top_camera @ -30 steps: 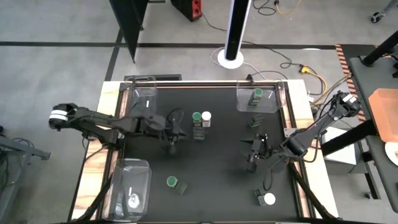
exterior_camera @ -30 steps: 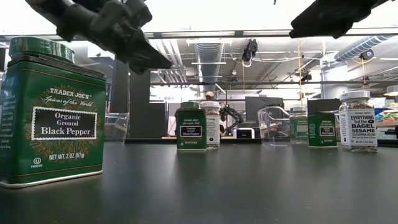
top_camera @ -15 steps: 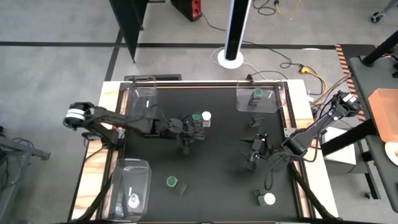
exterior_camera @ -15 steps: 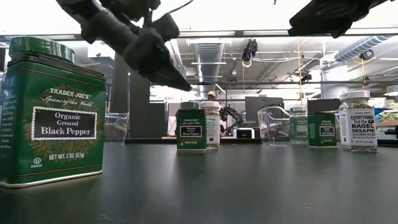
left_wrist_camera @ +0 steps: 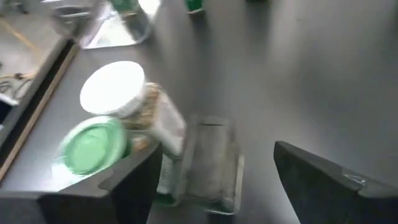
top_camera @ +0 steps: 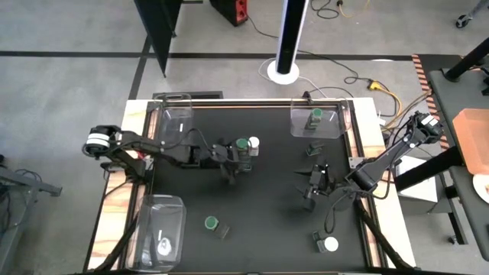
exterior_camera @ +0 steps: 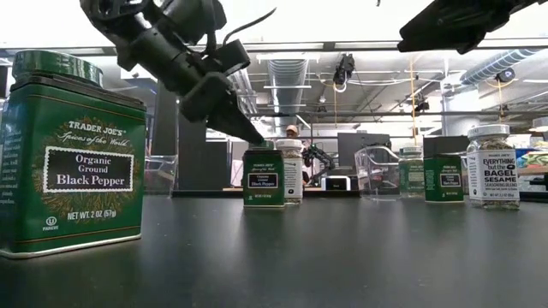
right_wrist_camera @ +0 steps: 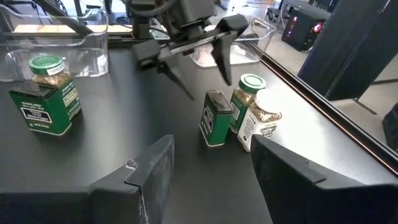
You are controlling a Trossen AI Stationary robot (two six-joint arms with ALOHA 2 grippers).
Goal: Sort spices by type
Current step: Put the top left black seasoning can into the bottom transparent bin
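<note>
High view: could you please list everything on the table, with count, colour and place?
Green-lidded spice jars: three; centre, far-right tray, near left.
White-lidded spice jars: two; centre, near right.
Green rectangular tins: several; one beside the centre pair.
Small dark item: one, type unclear; below the far-right tray.
Clear plastic trays: three; far left, far right, near left.
Table: one, black top.
Left gripper: open, at the centre cluster.
Right gripper: open, empty, mid-right.
</note>
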